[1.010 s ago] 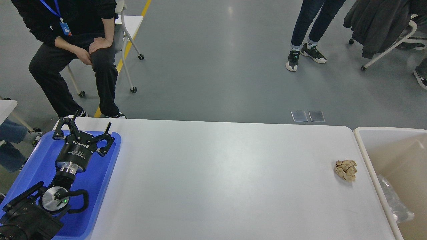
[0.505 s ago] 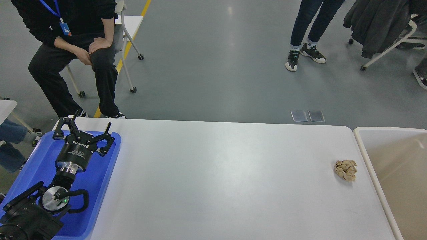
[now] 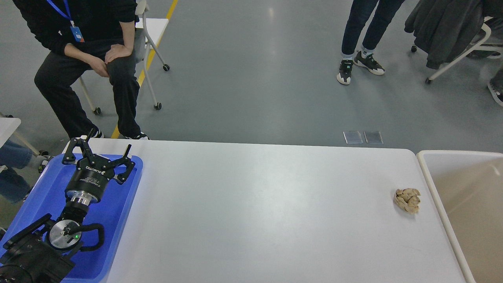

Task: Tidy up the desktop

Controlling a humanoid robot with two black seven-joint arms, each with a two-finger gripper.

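Left gripper point(image 3: 99, 151) hovered over the blue tray point(image 3: 118, 212) at the left end of the desktop point(image 3: 255, 204), its fingers spread wide and holding nothing. Further right, one crumpled brown paper ball point(image 3: 407, 200) lay near the beige bin point(image 3: 428, 177). Probably this ball should go into the bin; a gentle grasp from above would suit it. No right gripper was visible.

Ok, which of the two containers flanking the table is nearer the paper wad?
The beige bin on the right; the crumpled paper wad lies beside its rim. The blue tray is at the far left end.
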